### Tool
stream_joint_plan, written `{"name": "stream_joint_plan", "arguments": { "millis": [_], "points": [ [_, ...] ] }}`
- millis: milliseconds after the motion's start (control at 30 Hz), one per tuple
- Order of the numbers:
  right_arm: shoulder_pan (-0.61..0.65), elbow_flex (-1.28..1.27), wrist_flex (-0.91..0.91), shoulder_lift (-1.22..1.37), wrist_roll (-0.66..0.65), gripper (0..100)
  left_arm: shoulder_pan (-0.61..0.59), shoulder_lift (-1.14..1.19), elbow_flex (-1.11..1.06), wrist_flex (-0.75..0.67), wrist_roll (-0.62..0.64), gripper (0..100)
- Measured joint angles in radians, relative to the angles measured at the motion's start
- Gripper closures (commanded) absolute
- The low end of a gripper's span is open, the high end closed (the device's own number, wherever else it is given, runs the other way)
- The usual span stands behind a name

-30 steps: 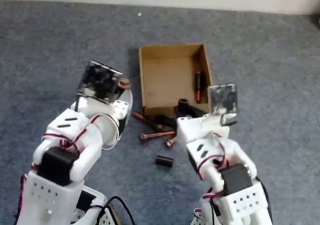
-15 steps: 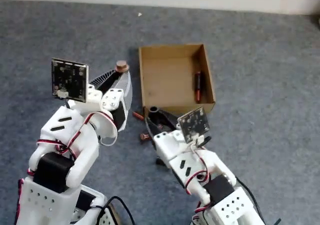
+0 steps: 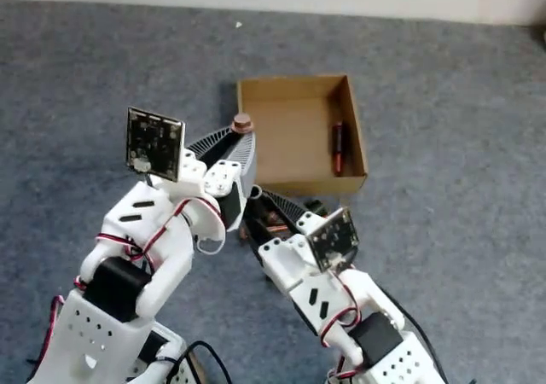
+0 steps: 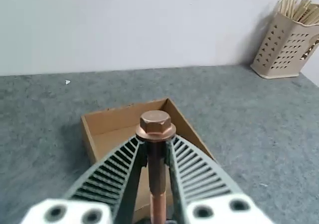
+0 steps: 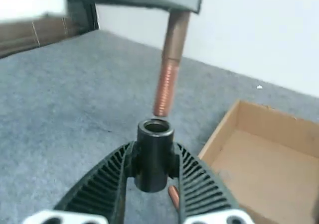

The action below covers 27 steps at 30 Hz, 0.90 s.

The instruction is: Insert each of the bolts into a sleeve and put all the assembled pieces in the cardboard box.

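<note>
Swinging in over the last second, the left gripper [image 3: 241,138] has carried its copper bolt [image 3: 242,124] from a little left of the cardboard box [image 3: 290,136] to just beside the box's left wall. It is clamped on the shank, head up, threaded end down. Off the box's front-left corner, the right gripper [image 5: 154,167] is closed around an upright black sleeve [image 5: 155,152], its open bore just under the bolt tip. One assembled piece [image 3: 338,148] lies inside the box along its right wall
</note>
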State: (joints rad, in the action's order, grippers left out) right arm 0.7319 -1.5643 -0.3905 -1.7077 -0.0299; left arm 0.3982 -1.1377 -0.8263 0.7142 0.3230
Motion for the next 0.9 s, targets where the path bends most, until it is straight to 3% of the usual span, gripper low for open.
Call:
{"name": "stream_joint_plan", "arguments": {
  "millis": [900],
  "points": [
    [-0.026, -0.058, 0.003, -0.075, -0.003, 99.4, 0.074, 0.0, 0.026, 0.02, 0.003, 99]
  ]
}}
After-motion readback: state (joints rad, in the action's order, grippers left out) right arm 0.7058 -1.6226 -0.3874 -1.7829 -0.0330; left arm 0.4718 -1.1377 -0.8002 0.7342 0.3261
